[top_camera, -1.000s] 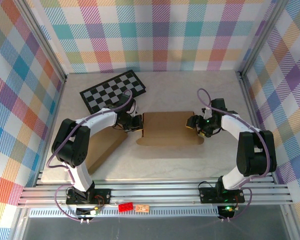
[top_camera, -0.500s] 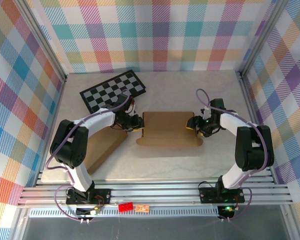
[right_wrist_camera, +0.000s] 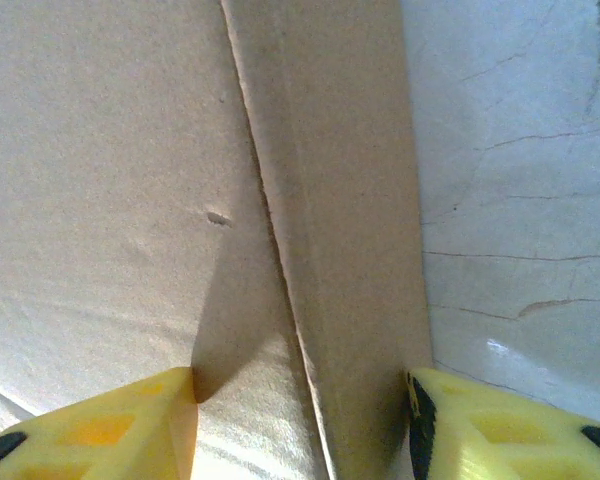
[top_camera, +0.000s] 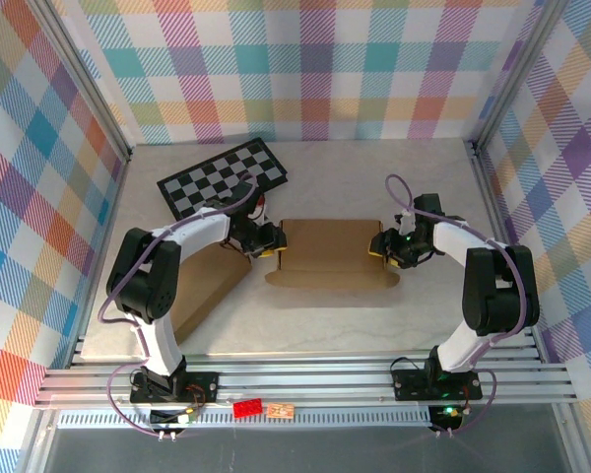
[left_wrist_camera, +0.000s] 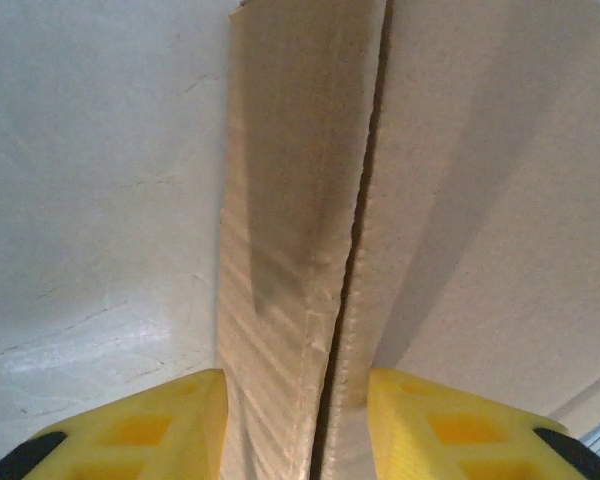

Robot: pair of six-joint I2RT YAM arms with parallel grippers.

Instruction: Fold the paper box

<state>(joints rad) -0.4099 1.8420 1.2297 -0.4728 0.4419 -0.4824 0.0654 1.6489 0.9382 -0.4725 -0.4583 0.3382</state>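
The brown paper box (top_camera: 330,251) lies mid-table, partly folded, with a narrow flap at each end. My left gripper (top_camera: 269,239) is at its left end. In the left wrist view the yellow fingertips (left_wrist_camera: 140,425) are on both sides of the flap (left_wrist_camera: 290,250), and the left gripper (left_wrist_camera: 295,425) is closing on it. My right gripper (top_camera: 382,246) is at the box's right end. Its yellow fingertips (right_wrist_camera: 110,430) are on both sides of the right end flap (right_wrist_camera: 340,250), the right gripper (right_wrist_camera: 302,430) partly open around it.
A black-and-white checkerboard (top_camera: 222,177) lies at the back left. A second flat piece of cardboard (top_camera: 199,294) rests under the left arm. Plaid walls and metal posts ring the table (top_camera: 325,315), which is bare in front of the box.
Both grippers and the box have hardly moved. The box's left end has moved a little left and up.
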